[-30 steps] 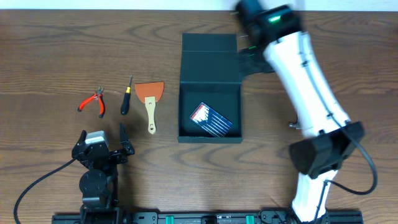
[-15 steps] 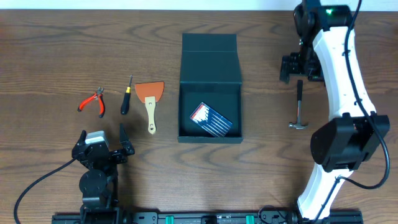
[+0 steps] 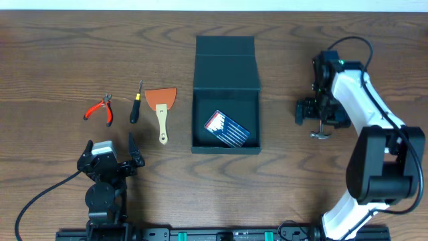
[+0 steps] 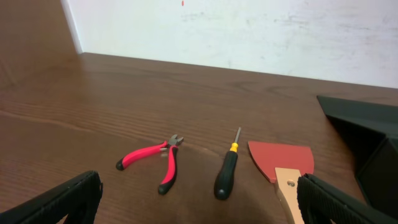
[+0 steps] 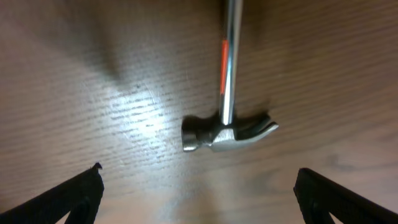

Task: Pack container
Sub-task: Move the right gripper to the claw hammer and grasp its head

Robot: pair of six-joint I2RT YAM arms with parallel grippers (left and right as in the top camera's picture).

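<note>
The right gripper [image 5: 199, 183] hangs over a small steel hammer with an orange stripe on its shaft [image 5: 225, 127]. Its two dark fingers [image 5: 62, 199] are spread wide at the lower corners of the wrist view and touch nothing. Only their tips show, and the hammer's handle runs off the top edge. From overhead the gripper body covers most of the hammer, leaving just the head visible below it, so the finger gap cannot be read there.

Well apart to this gripper's left sits the dark teal-green square cardboard container [image 3: 226, 150], open, with its flap lid laid back flat. A flat red-and-blue packet [image 3: 227, 128] lies inside, its print too small to read.

The left gripper [image 3: 110, 150] sits well above the brown wooden table [image 3: 53, 53], fingers parted and empty. Just ahead of it lie red-handled pliers [image 4: 155, 163], a black-handled screwdriver [image 4: 226, 173] and an orange-bladed scraper with a wooden handle [image 4: 283, 163]. The left wrist view cuts off the scraper's handle and shows only a corner of the container.
</note>
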